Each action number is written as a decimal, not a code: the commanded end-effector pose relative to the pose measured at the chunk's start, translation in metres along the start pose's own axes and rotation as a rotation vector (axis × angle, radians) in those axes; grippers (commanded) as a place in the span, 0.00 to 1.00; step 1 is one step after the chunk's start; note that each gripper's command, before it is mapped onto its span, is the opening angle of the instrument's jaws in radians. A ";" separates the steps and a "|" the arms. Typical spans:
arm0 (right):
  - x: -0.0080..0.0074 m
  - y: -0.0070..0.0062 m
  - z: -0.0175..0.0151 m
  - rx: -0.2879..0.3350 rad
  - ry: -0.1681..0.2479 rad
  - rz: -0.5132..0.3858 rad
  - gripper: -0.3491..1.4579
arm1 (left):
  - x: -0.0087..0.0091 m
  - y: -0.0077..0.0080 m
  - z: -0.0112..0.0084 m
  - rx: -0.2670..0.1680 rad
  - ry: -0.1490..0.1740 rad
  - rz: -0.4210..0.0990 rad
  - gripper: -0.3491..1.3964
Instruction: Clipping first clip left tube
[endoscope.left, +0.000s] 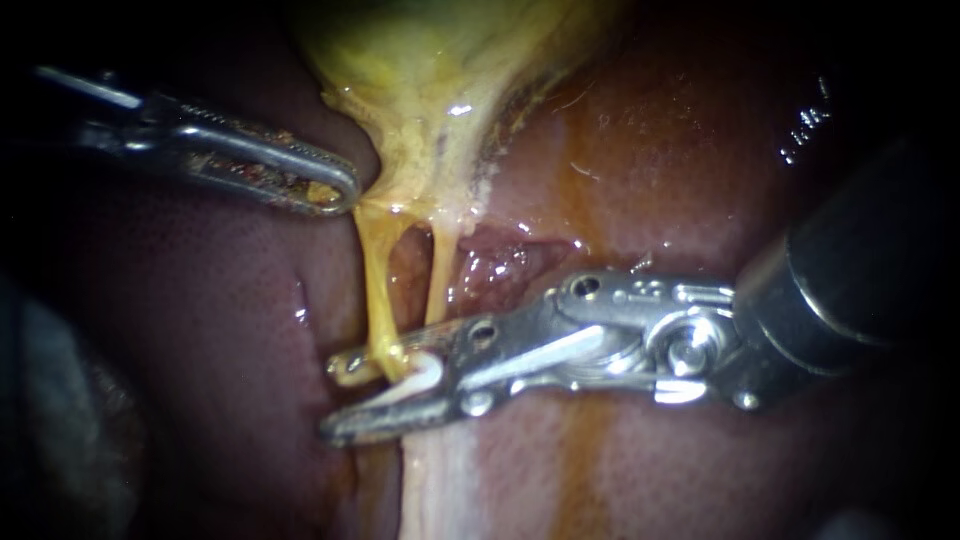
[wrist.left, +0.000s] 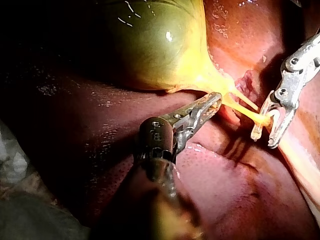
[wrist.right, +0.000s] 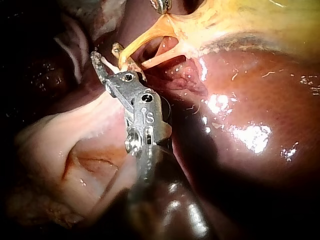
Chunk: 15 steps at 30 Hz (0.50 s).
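Endoscope view, lower centre: the left tube (endoscope.left: 375, 290) is straddled by a clip (endoscope.left: 425, 372) held in the right instrument's (endoscope.left: 335, 397) parted jaws. It could be torn if the gallbladder (endoscope.left: 430, 80), clamped by the left instrument (endoscope.left: 340, 190), is overpulled.

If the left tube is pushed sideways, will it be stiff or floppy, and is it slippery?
Probably floppy: the left tube is a thin strand, seemingly held straight only by the left instrument pulling the gallbladder. Likely slippery: it glistens wet. Perhaps fragile, being so thin where the clip sits.
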 end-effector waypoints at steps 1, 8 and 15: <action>-0.0001 0.0000 0.0000 0.000 -0.001 0.006 0.21 | 0.0000 0.0000 0.0000 0.000 0.000 0.000 0.00; -0.0001 -0.0001 -0.0001 0.001 -0.003 0.059 0.08 | 0.0000 0.0000 0.0000 0.000 0.000 0.000 0.00; -0.0003 -0.0003 -0.0005 -0.001 -0.015 0.117 0.00 | 0.0000 0.0000 0.0000 0.000 0.000 0.000 0.00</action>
